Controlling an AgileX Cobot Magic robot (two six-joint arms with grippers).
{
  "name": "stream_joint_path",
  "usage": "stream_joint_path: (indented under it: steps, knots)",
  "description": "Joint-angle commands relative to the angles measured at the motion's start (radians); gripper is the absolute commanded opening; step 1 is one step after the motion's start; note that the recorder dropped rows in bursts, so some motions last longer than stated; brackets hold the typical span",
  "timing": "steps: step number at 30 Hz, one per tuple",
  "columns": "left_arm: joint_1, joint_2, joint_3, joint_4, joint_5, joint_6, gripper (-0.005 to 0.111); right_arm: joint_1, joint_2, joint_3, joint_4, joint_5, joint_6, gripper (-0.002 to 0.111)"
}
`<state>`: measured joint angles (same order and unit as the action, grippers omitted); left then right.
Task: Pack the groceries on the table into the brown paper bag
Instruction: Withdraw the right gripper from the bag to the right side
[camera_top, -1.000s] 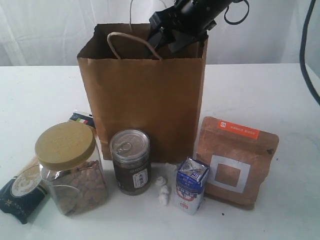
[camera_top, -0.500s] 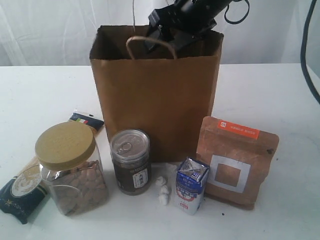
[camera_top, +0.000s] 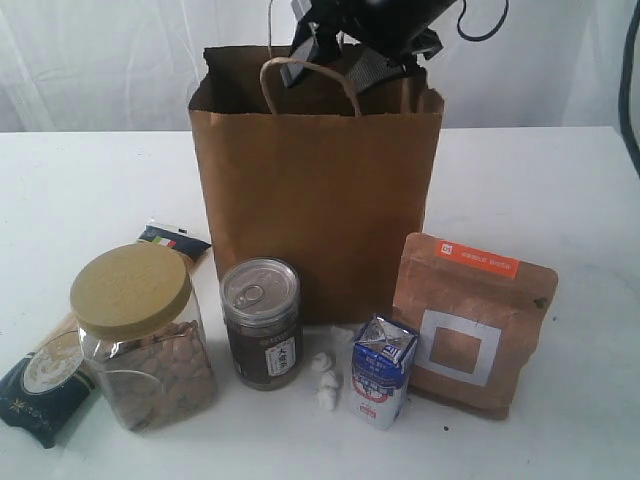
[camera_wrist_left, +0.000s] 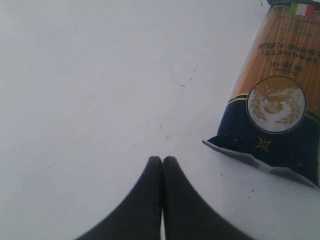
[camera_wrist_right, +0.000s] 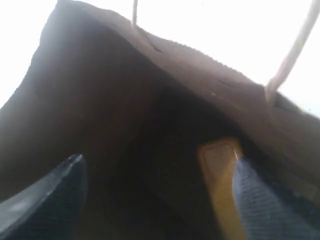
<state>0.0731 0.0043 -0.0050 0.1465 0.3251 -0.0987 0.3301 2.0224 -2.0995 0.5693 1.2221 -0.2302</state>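
Observation:
The brown paper bag (camera_top: 315, 190) stands upright at the middle of the table (camera_top: 80, 190). My right gripper (camera_top: 350, 40) is at its mouth, open (camera_wrist_right: 157, 162), and the yellow spice jar (camera_wrist_right: 217, 185) lies inside the dark bag against one finger. In front stand the tan-lidded jar (camera_top: 140, 340), the dark can (camera_top: 262, 322), the blue-white carton (camera_top: 382, 370) and the brown pouch (camera_top: 470, 325). The spaghetti packet (camera_top: 45, 385) lies at the front left. My left gripper (camera_wrist_left: 162, 159) is shut and empty over bare tabletop, beside the packet (camera_wrist_left: 280, 95); the exterior view does not show it.
A few small white lumps (camera_top: 326, 380) lie between the can and the carton. A white curtain hangs behind the table. A black cable (camera_top: 630, 100) hangs at the right edge.
The bag has shifted to the right and stands straighter. My right gripper has risen a little at the bag's mouth. The groceries in front have not moved.

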Motion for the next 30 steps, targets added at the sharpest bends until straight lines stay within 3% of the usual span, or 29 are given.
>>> stream_joint_path:
  steps: [1,7,11,15,21,25,30]
  knots:
    - [-0.006,-0.004,0.005,-0.004,0.009,-0.006,0.000,0.000,-0.060,-0.004,0.000,-0.001,0.003,0.074]
    - [-0.006,-0.004,0.005,-0.004,0.009,-0.006,0.000,-0.002,-0.151,-0.004,-0.038,-0.001,0.001,0.074]
    - [-0.006,-0.004,0.005,-0.004,0.009,-0.006,0.000,-0.002,-0.210,-0.004,-0.281,-0.001,0.007,0.067]
    - [-0.006,-0.004,0.005,-0.004,0.009,-0.006,0.000,-0.002,-0.277,-0.004,-0.517,-0.001,0.130,0.043]
    - [-0.006,-0.004,0.005,-0.004,0.009,-0.006,0.000,-0.002,-0.421,-0.004,-0.834,-0.001,0.133,0.001]
    - [-0.006,-0.004,0.005,-0.004,0.009,-0.006,0.000,-0.008,-0.508,0.000,-1.012,-0.001,0.221,0.000]
    - [-0.006,-0.004,0.005,-0.004,0.009,-0.006,0.000,-0.024,-0.646,0.158,-1.026,-0.137,0.310,0.000]
